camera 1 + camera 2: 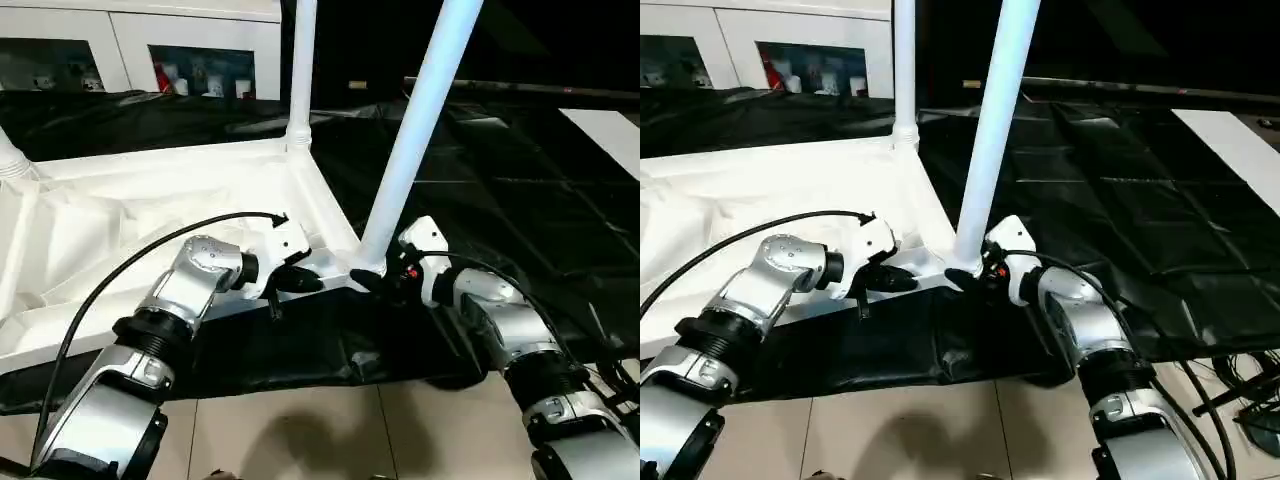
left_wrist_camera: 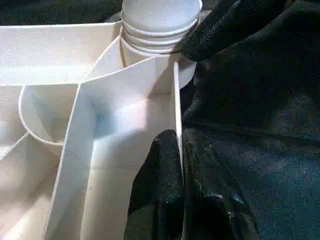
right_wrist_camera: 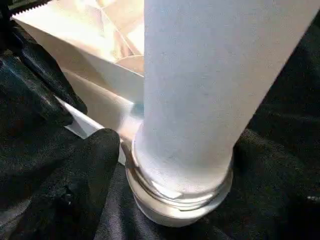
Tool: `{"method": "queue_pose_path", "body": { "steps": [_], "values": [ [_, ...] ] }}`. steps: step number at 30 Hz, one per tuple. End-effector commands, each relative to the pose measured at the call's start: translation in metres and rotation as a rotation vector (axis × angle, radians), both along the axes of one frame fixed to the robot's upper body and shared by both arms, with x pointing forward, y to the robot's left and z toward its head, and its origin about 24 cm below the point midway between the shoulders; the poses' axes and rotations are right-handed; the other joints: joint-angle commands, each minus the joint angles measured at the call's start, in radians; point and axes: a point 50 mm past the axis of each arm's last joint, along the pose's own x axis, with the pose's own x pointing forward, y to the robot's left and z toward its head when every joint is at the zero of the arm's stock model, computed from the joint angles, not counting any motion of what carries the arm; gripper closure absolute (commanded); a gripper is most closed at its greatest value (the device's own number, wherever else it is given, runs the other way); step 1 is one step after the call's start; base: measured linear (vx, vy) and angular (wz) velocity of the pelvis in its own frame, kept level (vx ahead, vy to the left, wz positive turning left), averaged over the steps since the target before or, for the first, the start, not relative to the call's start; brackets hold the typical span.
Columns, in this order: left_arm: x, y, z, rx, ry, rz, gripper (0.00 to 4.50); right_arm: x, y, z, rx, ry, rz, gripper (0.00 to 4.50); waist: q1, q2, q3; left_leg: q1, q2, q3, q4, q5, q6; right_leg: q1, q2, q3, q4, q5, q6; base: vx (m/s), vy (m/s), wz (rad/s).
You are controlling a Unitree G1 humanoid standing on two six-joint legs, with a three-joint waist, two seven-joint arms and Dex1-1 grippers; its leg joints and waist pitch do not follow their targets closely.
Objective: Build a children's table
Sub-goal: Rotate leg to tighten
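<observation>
The left fingers (image 2: 167, 190) are pinching the thin side wall of the upturned tabletop (image 1: 120, 215), one black finger lying inside the rim and the other outside, pressed together with only the plastic wall between them. That grip sits on the near edge, just beside the corner socket (image 2: 159, 55). The left gripper (image 1: 290, 278) is reaching in from the robot's left, holding the tabletop steady.

The right fingers (image 3: 70, 185) are standing spread, one of them lying against the base of the near leg (image 1: 415, 130) where its threaded collar is entering the socket; the other is hidden from the head camera behind the leg. They are around the leg's foot rather than visibly clamping it, so I judge that the right gripper (image 1: 383, 278) is bracketing the leg without gripping it.

The tabletop is lying ribbed side up on black sheeting over the bench. The near leg is rising from the near right corner, its long axis running up and leaning slightly to the right. A second leg (image 1: 302, 70) is standing upright in the far right corner, and a third leg's base (image 1: 12, 160) is showing at the far left.

The right arm is plainly the nearer to this leg. Any further seating would probably turn about the leg's long axis, with the left grip resisting.
</observation>
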Motion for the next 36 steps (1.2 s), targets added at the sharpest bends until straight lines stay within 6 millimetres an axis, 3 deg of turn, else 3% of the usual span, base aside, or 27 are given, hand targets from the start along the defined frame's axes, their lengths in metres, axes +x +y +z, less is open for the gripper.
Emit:
{"method": "queue_pose_path", "body": {
  "steps": [1,12,17,20,22,23,24,25,26,27,32,34,35,36],
  "values": [
    [-0.006,0.002,-0.010,0.010,0.049,-0.009,4.48,0.005,-0.002,0.006,0.025,-0.015,-0.010,0.89,0.005,0.008,-0.064,0.016,0.028,-0.011,-0.063,-0.170,0.050,0.051,-0.051,0.043,-0.056,-0.062,-0.270,0.000,0.000,0.00],
    [-0.006,0.003,-0.010,0.017,0.047,-0.005,4.50,0.004,0.000,0.001,0.046,-0.002,-0.007,1.80,0.006,0.013,-0.065,0.018,0.028,-0.011,-0.063,-0.168,0.047,0.051,-0.050,0.042,-0.054,-0.046,-0.277,0.000,0.000,0.00],
    [-0.006,0.001,-0.012,0.016,0.049,0.009,4.50,0.004,-0.001,-0.003,0.050,0.008,-0.048,1.84,0.006,0.011,-0.065,0.017,0.028,-0.011,-0.063,-0.167,0.049,0.052,-0.051,0.042,-0.054,-0.042,-0.279,0.000,0.000,0.00],
    [-0.004,-0.002,-0.012,0.007,0.038,0.041,4.50,0.006,-0.002,-0.006,0.053,0.013,-0.121,1.85,0.004,0.012,-0.063,0.020,0.029,-0.011,-0.065,-0.195,0.035,0.048,-0.051,0.042,-0.058,-0.085,-0.273,0.000,0.000,0.00],
    [0.003,-0.016,-0.014,-0.008,-0.002,0.139,4.50,0.012,-0.004,-0.014,0.069,0.035,-0.356,1.86,0.002,0.012,-0.059,0.021,0.029,-0.013,-0.070,-0.233,0.011,0.045,-0.052,0.042,-0.067,-0.156,-0.253,0.000,0.000,0.00],
    [0.005,-0.022,-0.015,-0.015,-0.011,0.170,4.50,0.014,-0.005,-0.017,0.079,0.050,-0.444,1.86,0.000,0.008,-0.059,0.021,0.028,-0.012,-0.069,-0.241,0.004,0.045,-0.052,0.043,-0.068,-0.174,-0.247,0.000,0.000,0.00],
    [0.008,-0.034,-0.016,-0.029,-0.022,0.218,4.50,0.016,-0.003,-0.022,0.098,0.082,-0.580,1.86,-0.002,0.013,-0.056,0.027,0.029,-0.013,-0.072,-0.266,-0.016,0.037,-0.053,0.045,-0.074,-0.226,-0.236,0.000,0.000,0.00],
    [0.008,-0.037,-0.017,-0.032,-0.025,0.229,4.50,0.016,-0.003,-0.023,0.102,0.091,-0.611,1.86,0.000,0.011,-0.058,0.030,0.027,-0.015,-0.072,-0.280,-0.030,0.037,-0.054,0.043,-0.078,-0.267,-0.222,0.000,0.000,0.00],
    [0.009,-0.050,-0.017,-0.044,-0.043,0.259,4.50,0.018,0.000,-0.026,0.108,0.115,-0.711,1.86,0.000,0.017,-0.058,0.027,0.027,-0.016,-0.073,-0.279,-0.031,0.038,-0.053,0.044,-0.079,-0.257,-0.215,0.000,0.000,0.00],
    [0.009,-0.058,-0.017,-0.058,-0.050,0.275,4.50,0.019,0.002,-0.027,0.106,0.126,-0.765,1.86,-0.002,0.015,-0.058,0.026,0.026,-0.014,-0.072,-0.279,-0.029,0.036,-0.050,0.044,-0.079,-0.248,-0.212,0.000,0.000,0.00],
    [0.008,-0.078,-0.018,-0.072,-0.083,0.304,4.50,0.024,0.020,-0.023,0.090,0.089,-0.814,1.86,0.005,0.014,-0.059,0.027,0.021,-0.013,-0.070,-0.296,-0.010,0.032,-0.051,0.043,-0.089,-0.285,-0.173,0.000,0.000,0.00],
    [0.007,-0.079,-0.019,-0.061,-0.090,0.283,4.50,0.023,0.039,-0.018,0.070,0.032,-0.668,1.86,0.006,0.013,-0.060,0.019,0.021,-0.015,-0.073,-0.289,-0.002,0.036,-0.049,0.040,-0.088,-0.281,-0.160,0.000,0.000,0.00],
    [0.007,-0.079,-0.019,-0.061,-0.090,0.283,4.50,0.023,0.039,-0.018,0.070,0.032,-0.668,1.30,0.006,0.014,-0.060,0.018,0.023,-0.016,-0.074,-0.289,-0.002,0.036,-0.051,0.041,-0.087,-0.280,-0.159,0.000,0.000,0.00],
    [0.007,-0.078,-0.019,-0.060,-0.093,0.282,4.50,0.023,0.042,-0.016,0.082,0.022,-0.644,1.16,0.005,0.009,-0.060,0.019,0.023,-0.015,-0.073,-0.287,0.003,0.035,-0.049,0.040,-0.087,-0.271,-0.159,0.000,0.000,0.00]
  ]
}}
